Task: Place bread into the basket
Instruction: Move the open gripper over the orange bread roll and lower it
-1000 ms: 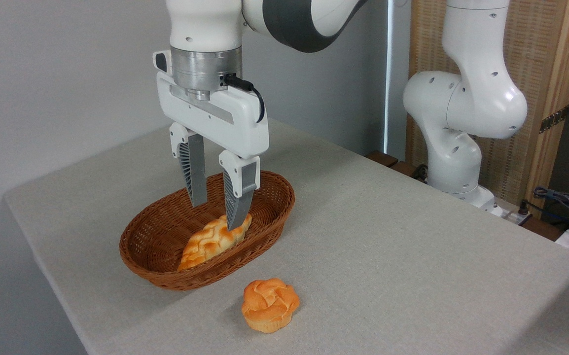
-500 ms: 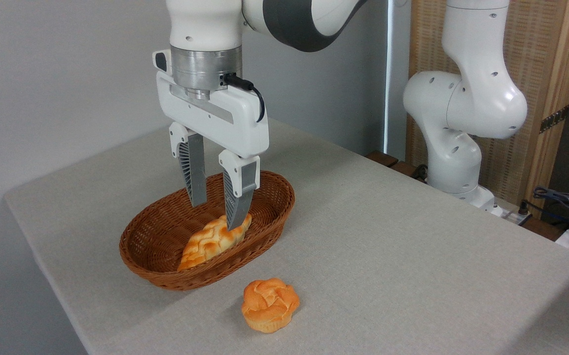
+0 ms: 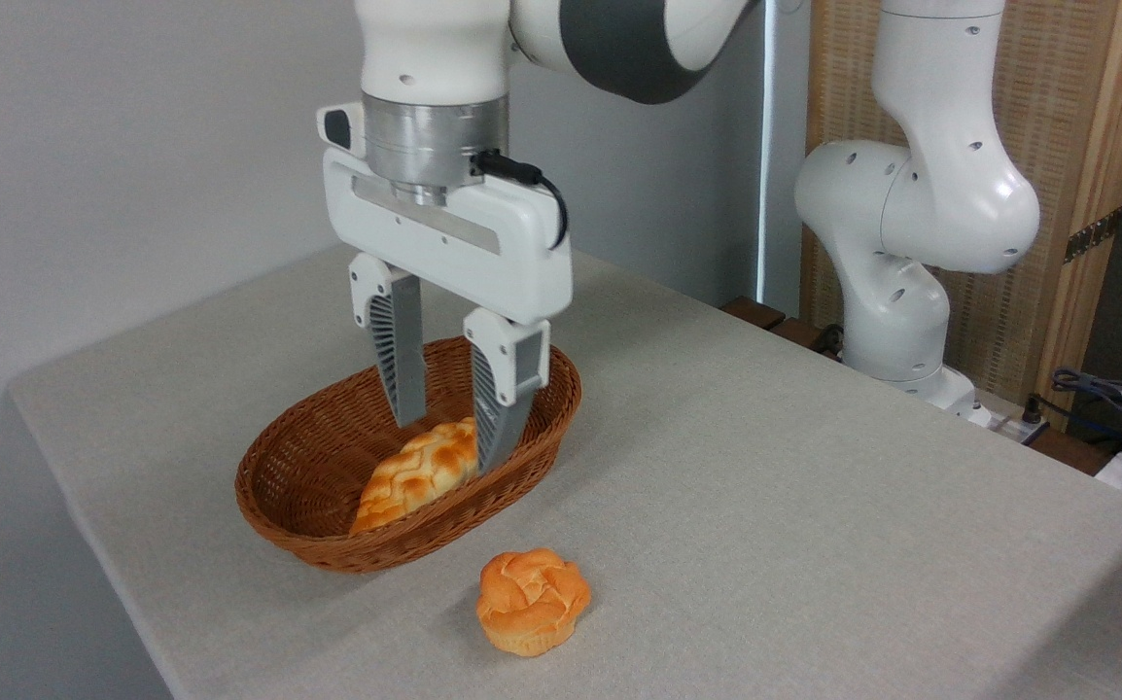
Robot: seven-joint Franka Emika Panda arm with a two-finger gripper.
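The bread [image 3: 532,601], a small round orange bun with a knotted top, sits on the table just in front of the basket. The basket [image 3: 308,506] is an oval reddish-brown wicker one to the bun's upper left. My gripper [image 3: 452,445] hangs open above the basket's right half, fingers pointing down with nothing between them. Its right fingertip overlaps the far end of the loaf in the picture.
A longer braided golden loaf [image 3: 413,476] lies inside the basket. The arm's white base [image 3: 901,292] stands at the table's back right, with cables [image 3: 1105,394] beyond it. The table's left and front edges drop off near the basket.
The gripper has shifted to the right over the basket, staying open. The bun, loaf and basket have not moved.
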